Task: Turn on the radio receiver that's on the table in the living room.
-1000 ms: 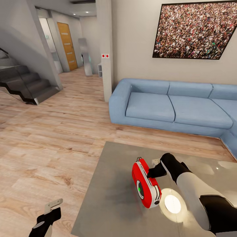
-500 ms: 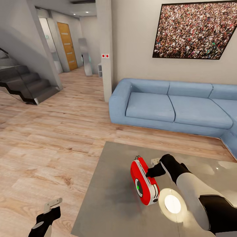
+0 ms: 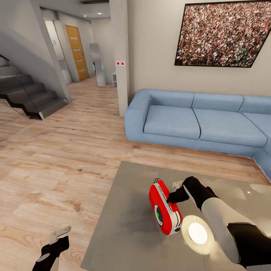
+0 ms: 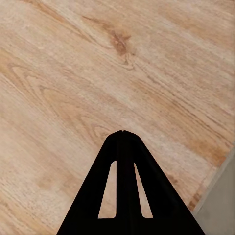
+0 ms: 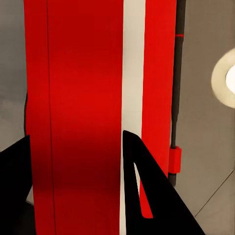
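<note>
On the table [image 3: 124, 233], the radio receiver [image 3: 164, 207] sits clamped between the right tool's [image 3: 174, 197] fingers.

Glossy grey-taupe tabletop [image 3: 128, 210], rectangular, with one corner toward the sofa side and its near edge running to the lower border of the head view. A bright round reflection of a ceiling light [image 3: 197, 232] lies on its surface. The red radio receiver [image 3: 165, 208] stands on the tabletop on its narrow edge, dial face turned toward the camera, just beside the reflection. The tabletop stands on the light wood plank floor [image 3: 56, 158], which also carries the blue sofa [image 3: 195, 122] beyond the tabletop and the dark staircase [image 3: 30, 94] well apart.
</note>
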Tool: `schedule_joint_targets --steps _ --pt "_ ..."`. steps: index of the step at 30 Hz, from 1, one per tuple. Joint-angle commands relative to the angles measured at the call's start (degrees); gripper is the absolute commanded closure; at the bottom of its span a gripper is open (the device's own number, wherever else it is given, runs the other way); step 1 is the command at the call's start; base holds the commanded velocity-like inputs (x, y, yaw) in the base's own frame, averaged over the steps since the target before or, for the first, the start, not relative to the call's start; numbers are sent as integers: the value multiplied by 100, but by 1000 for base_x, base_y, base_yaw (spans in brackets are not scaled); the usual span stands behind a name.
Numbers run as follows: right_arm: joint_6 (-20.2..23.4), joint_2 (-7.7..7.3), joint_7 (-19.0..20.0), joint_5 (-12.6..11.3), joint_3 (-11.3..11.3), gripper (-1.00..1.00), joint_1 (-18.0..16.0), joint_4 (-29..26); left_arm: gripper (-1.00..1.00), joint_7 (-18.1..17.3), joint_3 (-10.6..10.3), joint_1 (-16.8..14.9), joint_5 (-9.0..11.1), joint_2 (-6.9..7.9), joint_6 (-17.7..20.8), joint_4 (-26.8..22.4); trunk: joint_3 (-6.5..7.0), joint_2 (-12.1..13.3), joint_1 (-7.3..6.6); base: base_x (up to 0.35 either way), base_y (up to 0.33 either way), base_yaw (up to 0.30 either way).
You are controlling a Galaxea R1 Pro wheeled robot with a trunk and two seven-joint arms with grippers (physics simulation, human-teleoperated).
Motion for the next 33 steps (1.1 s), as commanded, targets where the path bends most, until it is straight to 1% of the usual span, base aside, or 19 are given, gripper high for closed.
schedule_joint_targets --steps 1,8,27,33 --pt "7 0 0 -31 -5 100 -1 -1 100 0 0 0 0 0 0 0 -18 -42 22 0 0 0" --pt "7 4 0 -30 -5 100 -1 1 100 8 1 0 0 -2 0 0 -144 -323 176 0 0 0" --pt "5 9 0 -29 -5 100 -1 -1 100 9 1 0 0 -10 0 0 -144 -323 176 0 0 0" --pt "2 9 0 -29 -5 100 -1 -1 100 16 1 0 0 -9 0 0 -252 -563 308 0 0 0"
